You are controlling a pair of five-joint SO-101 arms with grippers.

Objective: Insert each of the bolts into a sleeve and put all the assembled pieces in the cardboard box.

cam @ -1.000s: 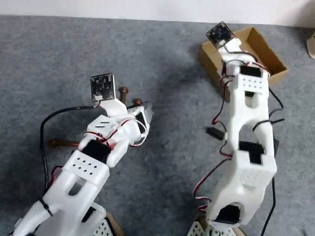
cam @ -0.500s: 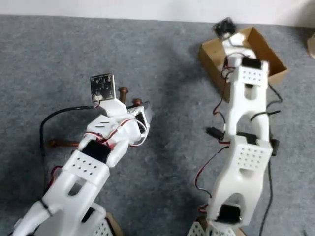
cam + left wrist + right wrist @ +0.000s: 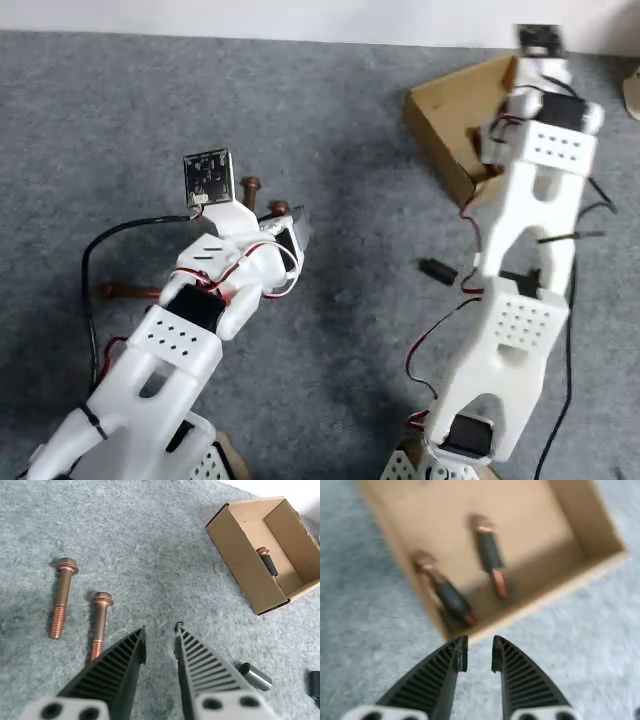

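While the left arm (image 3: 235,270) holds exactly where it was a second ago, the right arm (image 3: 530,220) is the one that has moved. It has swung across the cardboard box (image 3: 445,105) toward the far right corner of the table, and its camera board now sits past the box's far edge. A second ago that arm covered most of the box. Now only the left wall and a small part of the floor are in plain sight from above.

The right gripper (image 3: 478,642) hangs just outside the box's rim, fingers a narrow gap apart with nothing between them. Below it, inside the box, one sleeved bolt (image 3: 488,555) lies out on the open floor and a second sleeved bolt (image 3: 447,595) lies tight along a side wall.

Over on the other side nothing has changed. The left gripper (image 3: 160,629) hovers over the grey mat (image 3: 150,540), its fingers slightly apart and empty. Two bare bolts lie side by side just ahead of it, heads pointing away. The first bare bolt (image 3: 64,597) is a little farther from the fingers, and the second bare bolt (image 3: 99,625) has its threaded end close beside one fingertip.

A third bare bolt (image 3: 125,291) rests by the left arm's cable, same spot as before. A loose sleeve (image 3: 437,270) lies on the mat between the two arms, untouched.
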